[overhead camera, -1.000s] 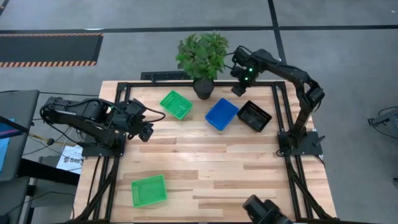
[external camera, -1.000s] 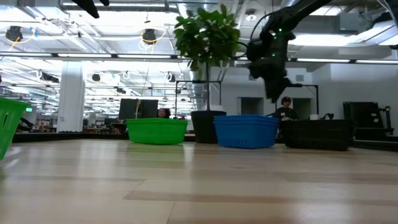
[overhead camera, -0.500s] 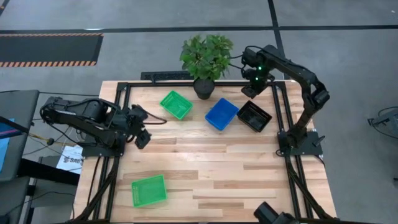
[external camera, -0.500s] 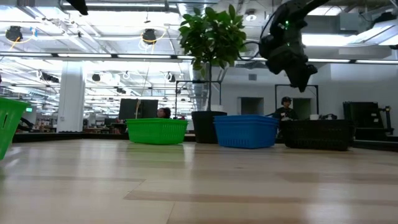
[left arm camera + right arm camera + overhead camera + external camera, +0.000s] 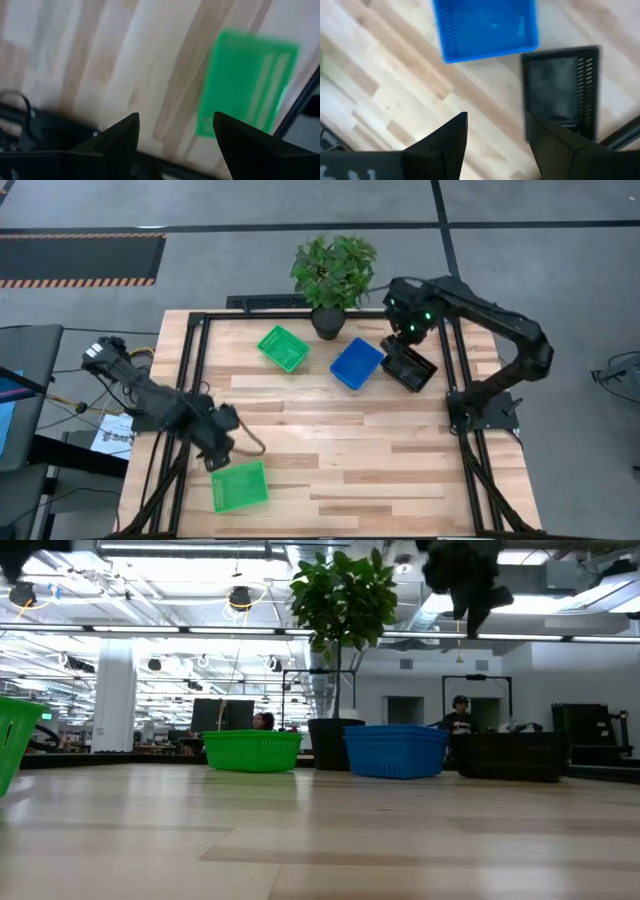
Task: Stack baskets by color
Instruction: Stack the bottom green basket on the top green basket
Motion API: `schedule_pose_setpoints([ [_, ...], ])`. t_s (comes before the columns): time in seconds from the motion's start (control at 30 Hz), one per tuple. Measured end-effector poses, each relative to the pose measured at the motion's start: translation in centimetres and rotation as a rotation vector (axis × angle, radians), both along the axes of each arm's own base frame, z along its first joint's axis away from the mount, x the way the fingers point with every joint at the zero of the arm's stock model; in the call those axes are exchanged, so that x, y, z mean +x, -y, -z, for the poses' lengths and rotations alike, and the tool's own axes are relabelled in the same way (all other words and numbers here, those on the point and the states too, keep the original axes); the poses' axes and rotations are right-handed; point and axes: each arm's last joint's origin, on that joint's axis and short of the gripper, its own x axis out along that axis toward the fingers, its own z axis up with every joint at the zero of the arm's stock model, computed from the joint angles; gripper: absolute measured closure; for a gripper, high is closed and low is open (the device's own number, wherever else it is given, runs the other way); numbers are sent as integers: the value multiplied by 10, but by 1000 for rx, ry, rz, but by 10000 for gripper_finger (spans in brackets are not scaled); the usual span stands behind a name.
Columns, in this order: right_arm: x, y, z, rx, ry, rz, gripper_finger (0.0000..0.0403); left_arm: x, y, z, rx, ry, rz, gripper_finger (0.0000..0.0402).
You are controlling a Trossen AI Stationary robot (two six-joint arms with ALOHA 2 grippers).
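Note:
Two green baskets rest flat on the wooden table, one at the near left [image 5: 240, 486] and one at the far side [image 5: 283, 347]. Right of the far one lie a blue basket [image 5: 357, 363] and a black basket [image 5: 409, 367]. My left gripper [image 5: 215, 452] hangs open, pointing down, just beyond the near green basket [image 5: 247, 85], with nothing between its fingers [image 5: 122, 137]. My right gripper [image 5: 408, 332] is open and high over the far end of the black basket [image 5: 562, 92], with the blue basket [image 5: 485, 25] beside it.
A leafy plant [image 5: 333, 280] in a dark pot [image 5: 333, 743] stands at the far edge, between the far green basket and the blue one. A black frame [image 5: 196, 350] borders the table. Bare wood [image 5: 360, 450] spans the middle and near right.
My left gripper has swung toward the table's near edge and come down, rolling at the wrist, to stand beside the near green basket. My right gripper has left the plant's side, risen and moved toward the near edge, over the black basket. Both stay open. No basket has moved.

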Motion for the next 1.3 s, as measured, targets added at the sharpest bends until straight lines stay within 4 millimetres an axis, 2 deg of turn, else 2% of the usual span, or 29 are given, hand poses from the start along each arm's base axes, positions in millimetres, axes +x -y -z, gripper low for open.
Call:
schedule_pose_setpoints([
  [0.2, 6, -62, -12, -49, 16, -29, 182, -21, 26, 30, 13, -135, -25, 160],
  [0.37, 14, -113, -12, -72, 31, -41, 182, -42, 40, 35, -26, -229, -150, 160],
  [0.47, 25, -142, -6, -82, 50, -55, 182, -56, 51, 35, -66, -293, -181, 160],
  [0.63, 46, -186, 9, -94, 95, -90, 182, -68, 63, 39, -77, -291, -284, 160],
  [0.77, 62, -215, 26, -106, 108, -127, 182, -70, 69, 56, -121, -269, -372, 160],
  [0.93, 72, -239, 47, -115, 63, -169, 182, -67, 73, 88, -197, -247, -460, 160],
  [1.03, 74, -245, 55, -124, 34, -165, 182, -69, 70, 103, -186, -248, -555, 160],
  [1.3, 74, -253, 58, -111, 37, -123, 182, -64, 69, 129, -289, -202, -615, 160],
])
